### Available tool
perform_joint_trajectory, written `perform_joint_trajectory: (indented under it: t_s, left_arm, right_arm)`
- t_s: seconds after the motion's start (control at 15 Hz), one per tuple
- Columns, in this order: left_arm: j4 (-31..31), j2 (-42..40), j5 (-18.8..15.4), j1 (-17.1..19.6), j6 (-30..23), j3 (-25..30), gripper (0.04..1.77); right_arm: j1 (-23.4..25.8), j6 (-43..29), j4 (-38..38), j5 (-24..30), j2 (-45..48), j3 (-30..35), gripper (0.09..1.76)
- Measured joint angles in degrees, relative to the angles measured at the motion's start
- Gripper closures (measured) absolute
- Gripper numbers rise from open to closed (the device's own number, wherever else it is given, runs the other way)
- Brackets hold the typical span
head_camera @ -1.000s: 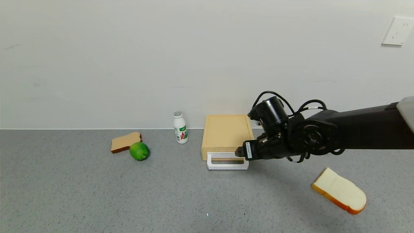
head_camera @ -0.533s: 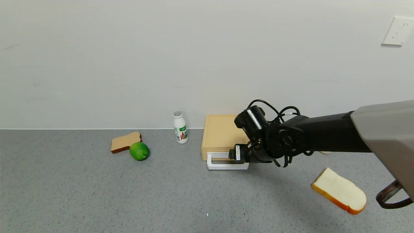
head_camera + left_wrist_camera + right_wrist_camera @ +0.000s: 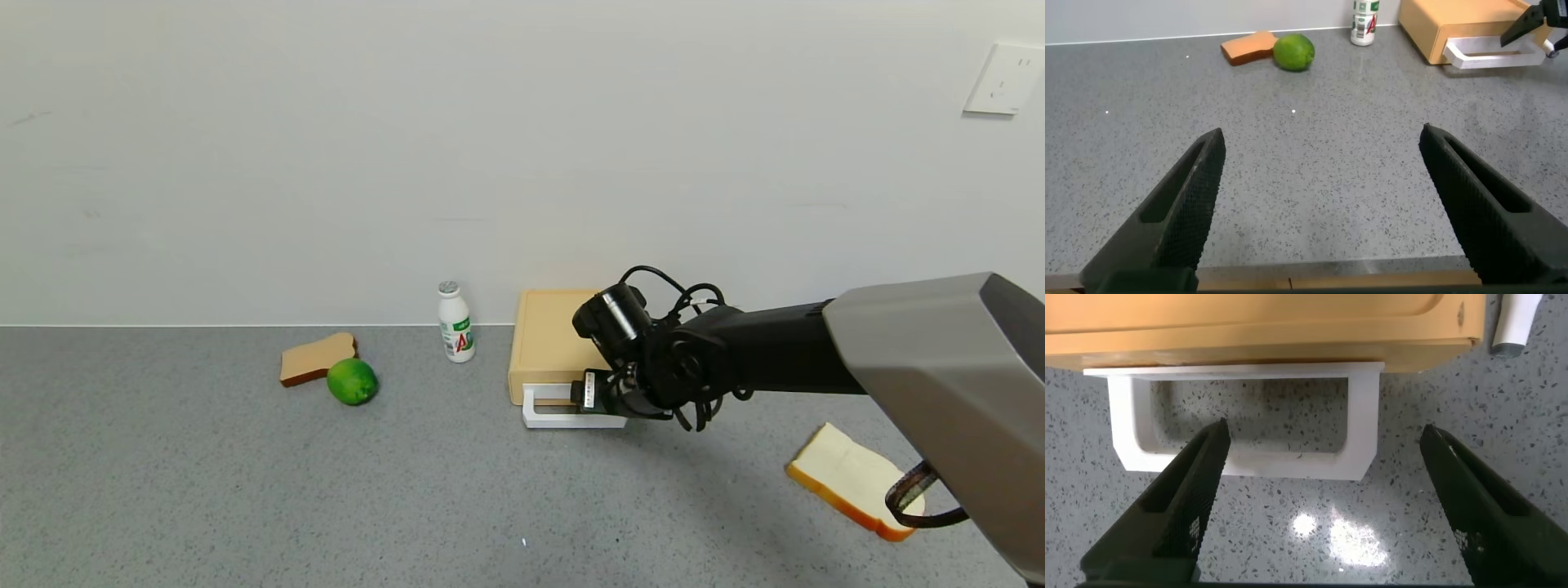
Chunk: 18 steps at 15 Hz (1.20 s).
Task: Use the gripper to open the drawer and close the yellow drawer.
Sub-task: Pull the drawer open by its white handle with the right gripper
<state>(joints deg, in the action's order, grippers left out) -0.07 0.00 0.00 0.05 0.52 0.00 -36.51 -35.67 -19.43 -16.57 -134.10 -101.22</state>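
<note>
The yellow drawer (image 3: 563, 339) is a low yellow-tan case by the wall; its front sits about flush, with a white loop handle (image 3: 563, 418) facing me. My right gripper (image 3: 583, 398) hovers just above the right part of the handle, open and empty. In the right wrist view the handle (image 3: 1249, 461) lies close beyond the spread fingers of the right gripper (image 3: 1324, 431), under the case front (image 3: 1257, 331). My left gripper (image 3: 1323, 135) is open and empty, well above the table's front edge, far from the drawer (image 3: 1454, 24).
A white bottle (image 3: 455, 322) stands left of the case. A brown bread slice (image 3: 314, 357) and a green lime (image 3: 352, 381) lie farther left. A white bread slice (image 3: 849, 478) lies front right, beneath the right arm. The wall runs right behind the case.
My right arm has swung left and down; its gripper went from beside the handle's right end to above the handle. The drawer has not moved.
</note>
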Motion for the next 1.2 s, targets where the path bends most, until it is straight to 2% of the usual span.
perform_joint_trajectory:
  t_s: [0.6, 1.07, 1.2]
  left_arm:
    - [0.02, 0.0, 0.0, 0.0, -0.01, 0.0, 0.09]
    - [0.0, 0.0, 0.0, 0.0, -0.01, 0.0, 0.09]
    - [0.0, 0.0, 0.0, 0.0, 0.0, 0.0, 0.09]
  right_arm:
    - [0.29, -1.18, 0.15, -0.05, -2.97, -2.28, 0.14]
    - [0.52, 1.8, -0.29, 0.5, -3.41, -2.17, 0.14]
    - [0.66, 2.74, -1.45, 2.73, -3.34, -2.11, 0.14]
